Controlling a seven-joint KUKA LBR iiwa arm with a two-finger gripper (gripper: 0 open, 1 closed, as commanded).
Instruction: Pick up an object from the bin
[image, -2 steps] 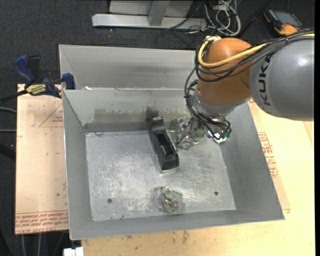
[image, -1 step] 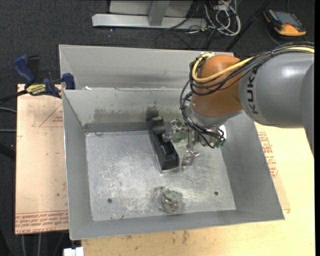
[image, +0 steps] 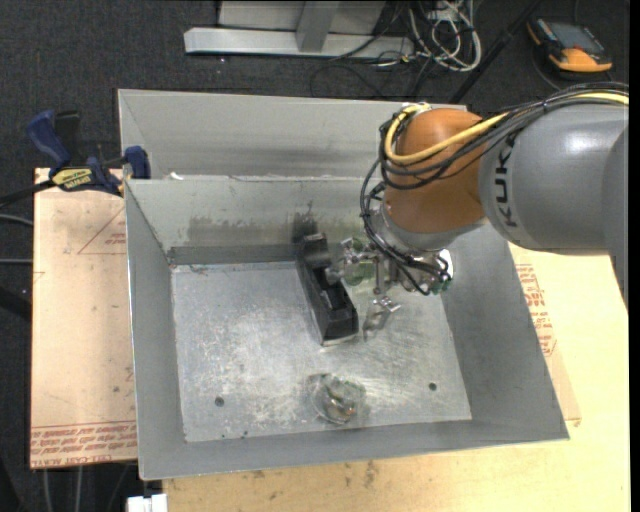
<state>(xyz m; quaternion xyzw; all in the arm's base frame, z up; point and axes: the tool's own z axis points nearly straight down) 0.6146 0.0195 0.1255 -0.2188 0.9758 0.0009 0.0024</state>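
A long black object, shaped like a stapler or a clip, lies slantwise in the middle of the bin, one end towards the back wall. My gripper hangs just to its right, close above the bin floor, beside the object's near end. I see nothing held in it. A small crumpled clear-and-grey thing lies near the front of the bin, well below the gripper.
The arm comes in from the right, with an orange cover and cables over the wrist that hide the back right of the bin. Bare scuffed floor spreads over the bin's left half and front right.
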